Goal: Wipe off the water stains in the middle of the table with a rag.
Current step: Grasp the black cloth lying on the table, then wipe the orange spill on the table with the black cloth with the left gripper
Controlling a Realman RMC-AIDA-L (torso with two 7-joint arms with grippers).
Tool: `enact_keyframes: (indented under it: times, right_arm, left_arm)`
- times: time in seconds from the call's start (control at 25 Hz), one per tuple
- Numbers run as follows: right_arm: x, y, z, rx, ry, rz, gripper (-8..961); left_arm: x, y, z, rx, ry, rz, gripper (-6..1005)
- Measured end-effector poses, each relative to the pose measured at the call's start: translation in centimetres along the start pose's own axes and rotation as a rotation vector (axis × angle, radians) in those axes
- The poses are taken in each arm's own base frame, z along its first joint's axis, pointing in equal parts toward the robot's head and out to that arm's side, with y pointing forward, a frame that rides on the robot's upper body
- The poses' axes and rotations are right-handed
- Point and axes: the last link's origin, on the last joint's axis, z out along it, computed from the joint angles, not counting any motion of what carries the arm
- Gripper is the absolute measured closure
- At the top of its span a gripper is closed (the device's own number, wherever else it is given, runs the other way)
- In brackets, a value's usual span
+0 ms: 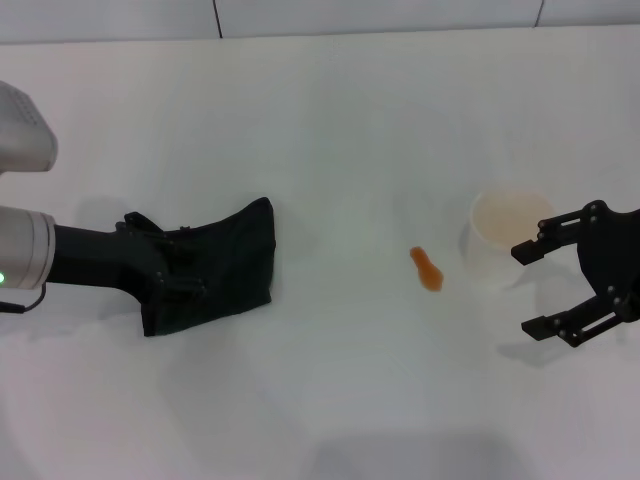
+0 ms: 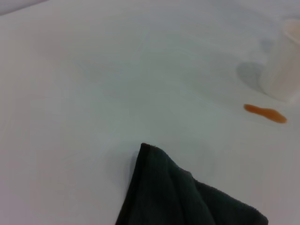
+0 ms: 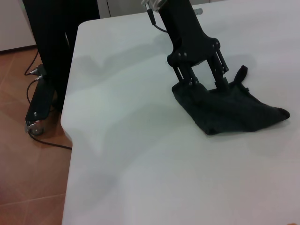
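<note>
A black rag lies flat on the left half of the white table. My left gripper rests on the rag's left part. The right wrist view shows this gripper with its fingers spread apart, their tips down on the rag. The water stains are one small orange smear near the table's middle, a good distance right of the rag. My right gripper hovers open at the right, with nothing between its fingers. In the left wrist view, a rag corner points toward the stain.
A white paper cup stands just right of the stain, close to my right gripper's upper finger, and shows in the left wrist view as a cup. The table's near edge drops to a brown floor with a black stand and cables.
</note>
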Motion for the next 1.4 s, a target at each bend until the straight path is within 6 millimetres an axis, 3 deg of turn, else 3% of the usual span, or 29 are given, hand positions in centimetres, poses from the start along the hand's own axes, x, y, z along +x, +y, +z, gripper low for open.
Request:
enact_keyframes:
  times: [0.32, 0.64, 0.84, 1.08, 1.4]
  right_arm:
    - [-0.1, 0.0, 0.1, 0.004, -0.002, -0.004, 110]
    - [-0.2, -0.1, 0.2, 0.009, -0.006, -0.004, 110]
    - [-0.3, -0.2, 0.4, 0.016, -0.008, -0.007, 110]
    - [-0.4, -0.2, 0.5, 0.021, -0.007, -0.009, 110]
    - [-0.6, -0.4, 0.6, 0.027, -0.013, -0.003, 110]
  left_arm:
    - [-0.3, 0.0, 0.4, 0.003, -0.017, -0.001, 382]
    - [-0.2, 0.4, 1.4, -0.012, -0.064, 0.04, 449]
    - [-0.1, 0.3, 1.5, -0.008, -0.069, 0.042, 669]
    - [0.5, 0.4, 1.6, -0.015, -0.063, 0.04, 842]
    - [2.9, 0.4, 2.0, -0.026, -0.051, 0.01, 870]
